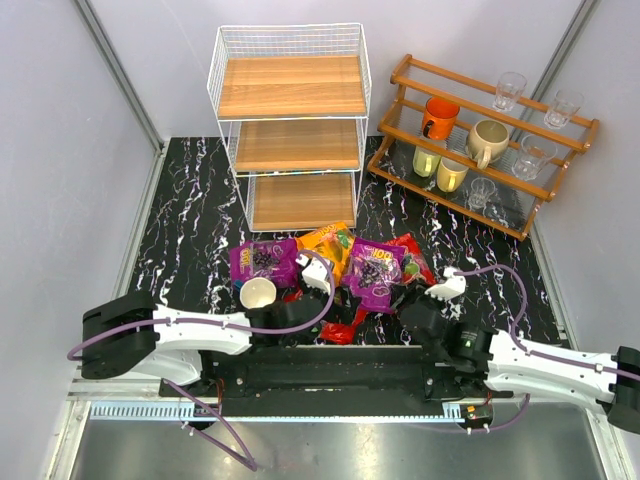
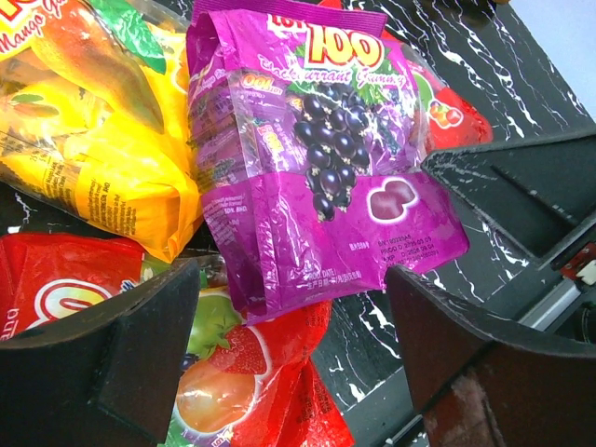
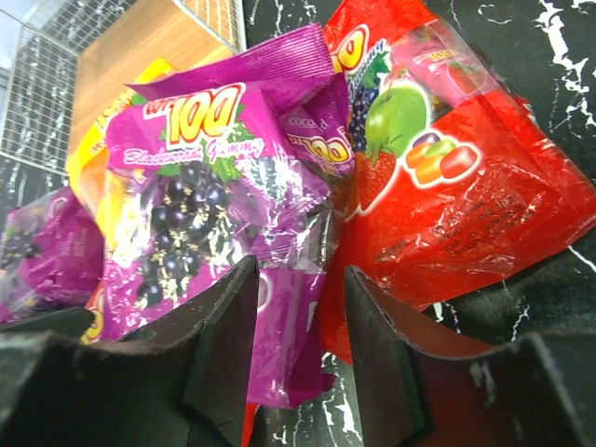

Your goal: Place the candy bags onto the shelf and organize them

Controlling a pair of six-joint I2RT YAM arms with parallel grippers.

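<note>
Left gripper (image 2: pixel 289 289): fingers spread wide, closed on nothing. A purple blackcurrant gummy bag (image 2: pixel 317 158) lies face up in the opening ahead of them. It is flanked by the orange-yellow mango bag (image 2: pixel 84 121) and overlaps a red mixed-fruit bag (image 2: pixel 251 372).

Right gripper (image 3: pixel 298 289): my fingers are parted by a narrower gap. The lower edge of a purple bag (image 3: pixel 186 214) shows in that gap (contact cannot be determined).

The candy bags (image 1: pixel 340 270) lie heaped on the black marbled table (image 1: pixel 190 250), just in front of the white wire shelf (image 1: pixel 290 130).

Glossy, crinkled plastic candy bags (image 2: pixel 317 168)
</note>
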